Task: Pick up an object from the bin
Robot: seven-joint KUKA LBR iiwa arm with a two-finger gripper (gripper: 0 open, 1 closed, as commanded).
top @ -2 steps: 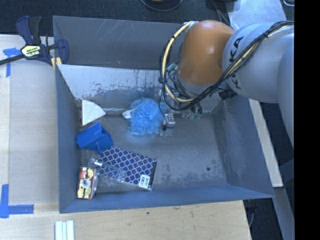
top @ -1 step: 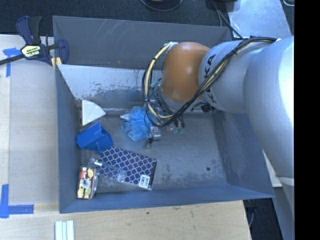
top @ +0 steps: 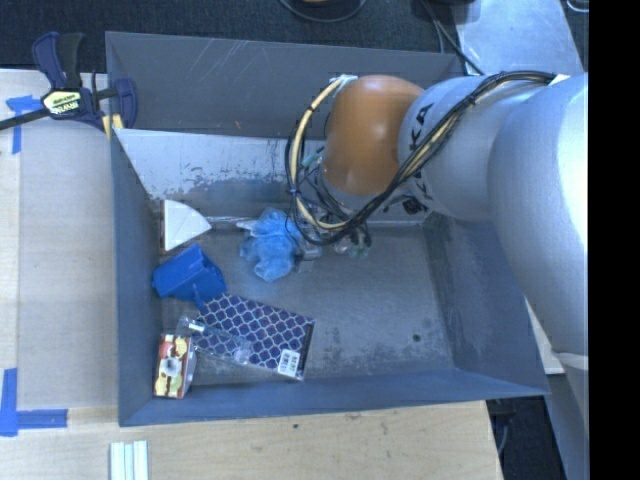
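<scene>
Toward twelve o'clock from the middle of the grey bin (top: 400,308), close under the far wall, the gripper (top: 316,238) hangs low. The arm (top: 480,158) enters from three o'clock, with its orange cover (top: 365,133) and looped cables (top: 300,148) directly above the tool. Observed: the cover and cables hide most of the tool, so whether it stands apart or together cannot be told.

Nearest item: a crumpled light-blue thing (top: 270,248), soft-looking, lying on the bin floor just at nine o'clock of the gripper. Contact between the two cannot be determined; they are touching or very nearly so.

Other items noted:
- A white wedge-shaped piece (top: 183,223) lies at ten o'clock, by the left wall near the far corner.
- A dark blue block (top: 188,276) lies at nine o'clock, just beside the wedge on its six o'clock side.
- A clear packet (top: 255,333) holding a dark lattice-patterned card lies flat at seven o'clock.
- A small red-and-yellow packet (top: 173,365) lies in the near left corner, at about eight o'clock, at the clear packet's left end.

These four lie well apart from the gripper.
</scene>
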